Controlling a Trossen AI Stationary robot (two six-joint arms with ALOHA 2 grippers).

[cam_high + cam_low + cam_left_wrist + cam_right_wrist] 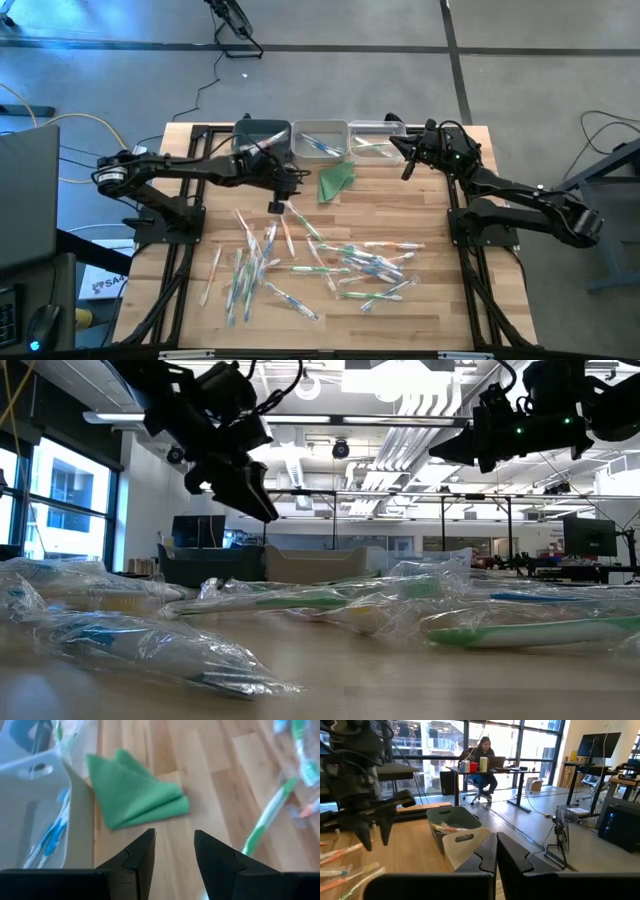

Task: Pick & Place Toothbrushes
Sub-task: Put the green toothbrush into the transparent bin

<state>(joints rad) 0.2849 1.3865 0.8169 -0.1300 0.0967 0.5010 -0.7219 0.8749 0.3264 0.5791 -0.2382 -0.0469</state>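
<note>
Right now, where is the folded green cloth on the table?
In the high view, the green cloth lies flat on the table's far half near the middle, just in front of the middle bin and beside the left pincer.

Left gripper [174,851] above bare wood, its fingers parted with nothing between them.

The folded green cloth [134,795] lies on the wooden table [210,780] just beyond the fingertips [145,842]. To one side of the cloth stands a pale bin [45,800] holding blue-accented toothbrushes [52,832]. On the cloth's other side a green toothbrush [267,815] lies aslant, with more wrapped ones [305,755] past it, blurred.
</note>
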